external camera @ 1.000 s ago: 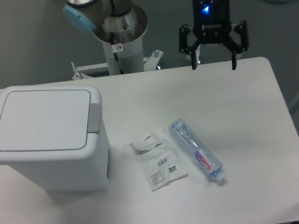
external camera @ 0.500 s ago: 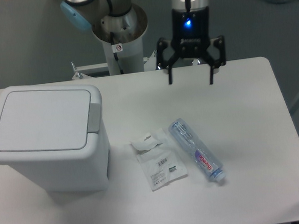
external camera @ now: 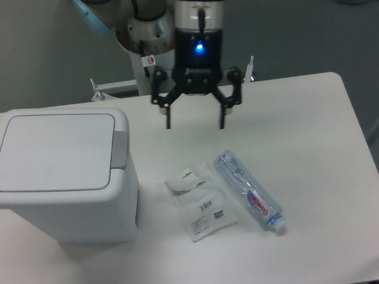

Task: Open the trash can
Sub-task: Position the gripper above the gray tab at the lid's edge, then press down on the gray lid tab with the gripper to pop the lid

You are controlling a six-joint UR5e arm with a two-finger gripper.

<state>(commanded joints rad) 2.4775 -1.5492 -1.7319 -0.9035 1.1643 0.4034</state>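
Hovering above table point(external camera: 307, 147), fingers point(external camera: 168, 111) spread, empty, right of closed trash can point(external camera: 58, 177).

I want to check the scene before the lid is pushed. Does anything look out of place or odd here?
Nothing looks damaged or spilled. The trash can stands upright with its lid shut. A plastic bottle lies on its side on the table, beside a flat clear packet. The gripper hangs above the table, jaws open, holding nothing.
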